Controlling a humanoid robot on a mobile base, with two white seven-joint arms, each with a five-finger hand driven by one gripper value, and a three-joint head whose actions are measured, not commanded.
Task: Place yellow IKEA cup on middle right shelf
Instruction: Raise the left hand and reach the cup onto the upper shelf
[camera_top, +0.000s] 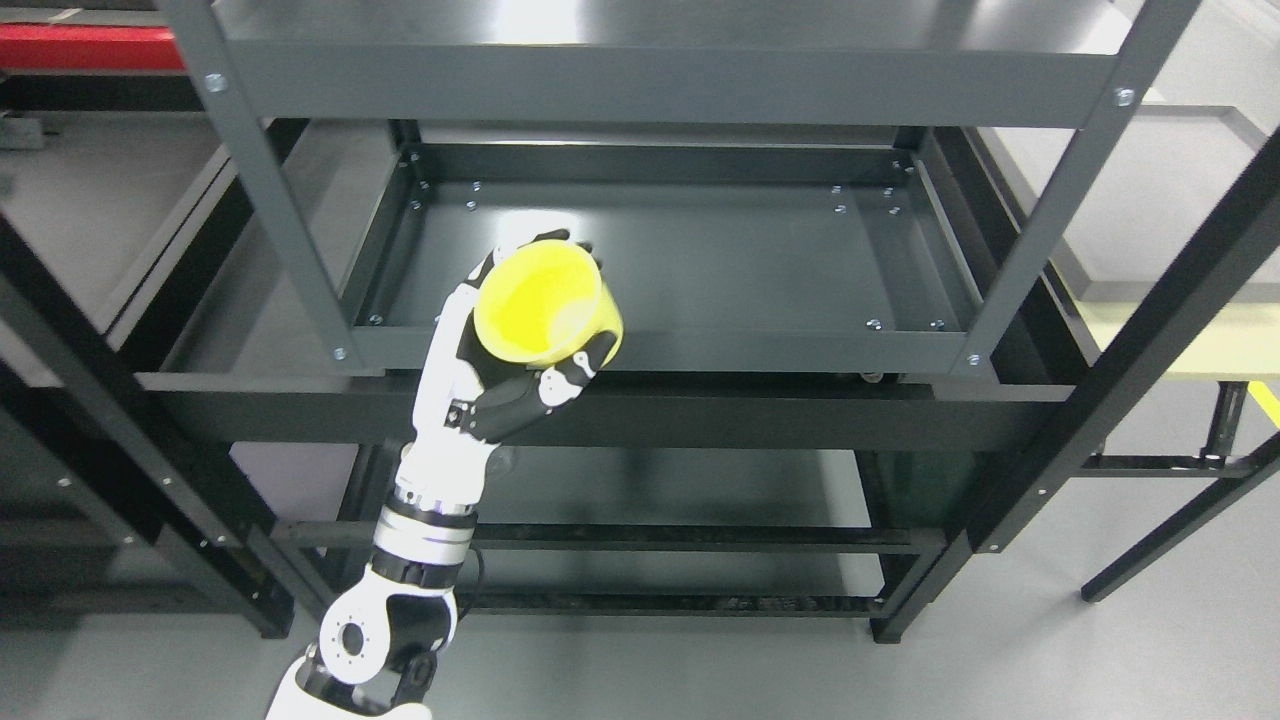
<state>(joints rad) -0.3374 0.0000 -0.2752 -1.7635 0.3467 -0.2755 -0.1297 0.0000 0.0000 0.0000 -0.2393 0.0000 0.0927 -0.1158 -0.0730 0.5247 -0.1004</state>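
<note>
Head view looks down on a dark grey metal rack (640, 75) that fills most of the frame, its angled uprights running from the upper corners toward the lower middle. Across the top of the frame lies the rack's upper shelf (660, 20), catching a pale glare. Below it, in the centre of the frame, sits the middle shelf (760, 260), a shallow tray with a raised rim and small bolts at its corners. A lower shelf (650, 490) shows dimly beneath, toward the bottom middle. Grey floor (1100, 660) spreads across the lower right, and a second frame with a pale yellow-green edge (1200, 350) stands at the right border. A red strip (80, 45) shows in the upper left corner.

Rising from the bottom edge left of the middle, the white and black left arm (420, 540) reaches up to the front rim of the middle shelf. Its left hand (520, 370) sits left of centre, fingers (585, 362) clamped around the cup (545, 300). That yellow cup is tilted, its open mouth turned toward the upper left, held over the left front part of the middle shelf and not resting on it.
</note>
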